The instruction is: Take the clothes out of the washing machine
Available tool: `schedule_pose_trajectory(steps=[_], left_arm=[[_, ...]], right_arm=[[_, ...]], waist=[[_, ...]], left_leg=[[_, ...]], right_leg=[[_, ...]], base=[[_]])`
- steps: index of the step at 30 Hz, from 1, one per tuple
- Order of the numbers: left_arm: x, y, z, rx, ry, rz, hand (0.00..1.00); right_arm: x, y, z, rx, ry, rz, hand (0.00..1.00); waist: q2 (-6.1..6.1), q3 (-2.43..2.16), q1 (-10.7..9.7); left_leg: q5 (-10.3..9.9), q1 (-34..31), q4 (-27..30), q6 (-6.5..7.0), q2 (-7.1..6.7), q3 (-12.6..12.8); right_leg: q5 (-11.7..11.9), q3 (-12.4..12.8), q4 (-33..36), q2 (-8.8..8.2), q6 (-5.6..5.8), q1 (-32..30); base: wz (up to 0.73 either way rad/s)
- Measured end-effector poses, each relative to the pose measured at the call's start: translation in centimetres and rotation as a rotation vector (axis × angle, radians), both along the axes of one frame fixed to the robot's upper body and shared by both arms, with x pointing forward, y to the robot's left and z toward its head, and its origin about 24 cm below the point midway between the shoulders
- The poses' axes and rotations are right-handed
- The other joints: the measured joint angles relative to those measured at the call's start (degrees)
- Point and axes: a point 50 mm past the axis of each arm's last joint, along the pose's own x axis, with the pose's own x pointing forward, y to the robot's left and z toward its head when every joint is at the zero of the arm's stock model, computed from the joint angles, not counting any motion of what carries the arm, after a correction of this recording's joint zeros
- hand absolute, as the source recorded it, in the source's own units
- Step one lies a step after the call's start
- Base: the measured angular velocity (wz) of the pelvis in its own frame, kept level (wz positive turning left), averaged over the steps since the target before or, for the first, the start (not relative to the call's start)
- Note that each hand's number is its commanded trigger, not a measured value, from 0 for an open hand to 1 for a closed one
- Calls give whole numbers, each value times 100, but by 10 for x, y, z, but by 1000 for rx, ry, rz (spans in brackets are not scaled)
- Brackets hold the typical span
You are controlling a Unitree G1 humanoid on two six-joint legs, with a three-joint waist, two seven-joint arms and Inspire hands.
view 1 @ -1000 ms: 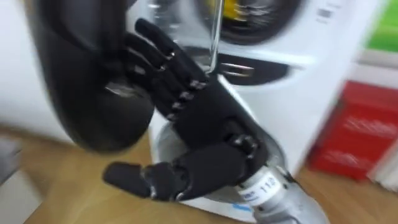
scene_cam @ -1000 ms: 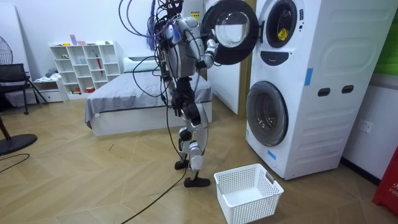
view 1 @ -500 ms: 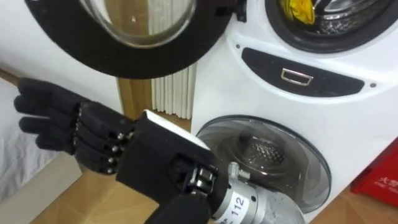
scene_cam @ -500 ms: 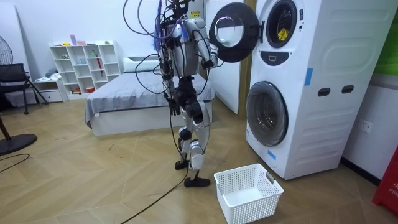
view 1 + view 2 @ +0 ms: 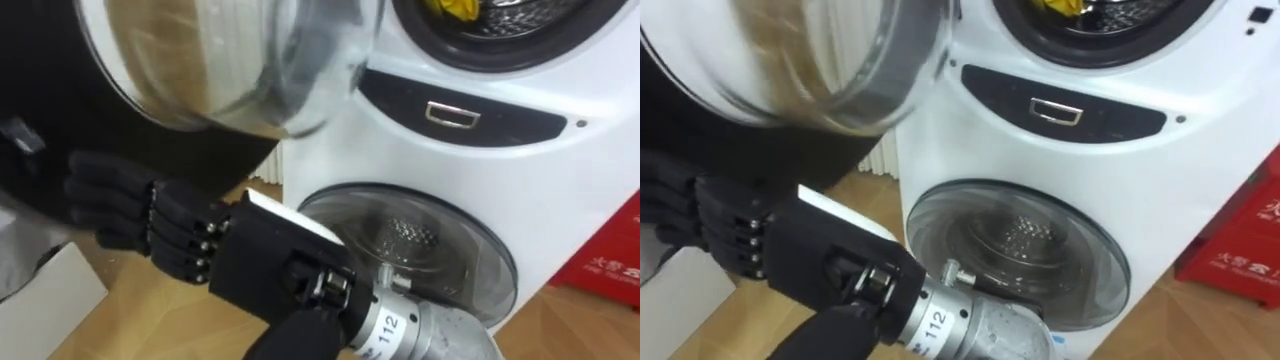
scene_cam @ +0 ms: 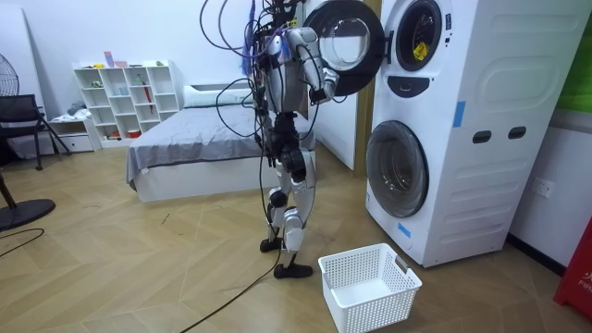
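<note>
Stretching in from 5 o'clock of the left eye view, the right hand (image 5: 200, 250) shows its back. Its fingers (image 5: 110, 200) point to 9 o'clock, almost straight, and they hold nothing. The fingertips lie before the dark rim of the open door (image 5: 230, 70), which takes the 10 o'clock part; I cannot tell if they touch it. At 12 o'clock, at the top edge, a bit of yellow cloth (image 5: 450, 8) lies inside the drum (image 5: 520, 20) of the white washer (image 5: 560, 170). So little of the cloth shows that its long axis cannot be told from this view. A closed lower door (image 5: 410, 255) is at 5 o'clock and a red box (image 5: 610, 260) at 3 o'clock.

From the room view, the robot stands upright before the washer (image 6: 481, 92), on the room view's left of it. The right hand (image 6: 326, 90) is raised at the lower rim of the door (image 6: 344, 46). The cloth (image 6: 421, 46) shows as a narrow yellow strip in the upper opening, its long axis about from 12 to 6 o'clock. A white basket (image 6: 375, 310) stands on the floor at 6 o'clock and a bed (image 6: 194, 153) is at 9 o'clock.

From the right eye view, the hand (image 5: 740, 240) is at 8 o'clock with relaxed, empty fingers, and the cloth (image 5: 1055, 5) is at 12 o'clock in the drum.
</note>
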Motion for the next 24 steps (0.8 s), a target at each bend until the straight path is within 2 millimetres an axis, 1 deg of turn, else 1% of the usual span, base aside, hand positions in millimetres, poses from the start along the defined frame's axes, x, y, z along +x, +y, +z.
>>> schedule_pose_trajectory(steps=[1, 3, 7, 9, 11, 15, 17, 22, 24], left_arm=[[-1, 0, 0, 0, 2, 1, 0], [-7, 0, -1, 0, 18, 4, 0], [-14, 1, -2, 2, 41, 9, 0], [-20, 0, -3, 0, 53, 13, 0], [-21, -3, -4, -5, 58, 15, 0], [-23, -9, -6, -20, 63, 18, 0], [-23, -9, -6, -17, 65, 19, 0], [-22, -8, -6, -11, 65, 19, 0], [-23, -8, -6, -9, 67, 12, 0]], right_arm=[[1, -2, 0, -2, -1, -9, 0], [5, -7, 2, 3, -5, -34, 0], [4, -8, 3, 6, -12, -38, 0], [3, -9, 2, 6, -7, -40, 0], [3, -9, 2, 4, -8, -42, 0], [5, -13, 1, -6, -13, -67, 0], [6, -15, -1, -26, -21, -87, 0], [0, -19, -13, -36, 27, -106, 0], [-1, -22, -16, -50, 29, -123, 0]], waist=[[0, 0, -24], [0, -1, -151], [10, 6, -184], [34, 8, -265], [60, 8, -286], [159, -10, -317], [202, -24, -383], [196, -47, -502], [197, -48, -602]], left_leg=[[0, 3, 1, 0, 0, 24], [0, 12, -1, 0, 1, 38], [-10, 88, -4, 2, 0, 65], [-53, 103, 0, 29, 5, 65], [-91, 103, 0, 45, 10, 64], [-167, 108, -2, 110, 11, 71], [-196, 95, -6, 144, 0, 81], [-210, 95, 1, 169, -10, 189], [-211, 96, 6, 170, -11, 201]], right_leg=[[0, 18, 0, 1, 0, 0], [0, 36, -1, 4, 1, 5], [-5, 87, -4, 8, 8, 48], [-20, 74, -14, 19, 27, 89], [-20, 77, -7, 25, 36, 86], [-6, 79, 4, 28, 77, 80], [12, 85, 8, 32, 106, 59], [35, 171, 18, 40, 136, 26], [38, 184, 18, 38, 137, 20]], base=[[-13], [-4], [-6], [7], [0], [0], [0], [-10], [-4]])
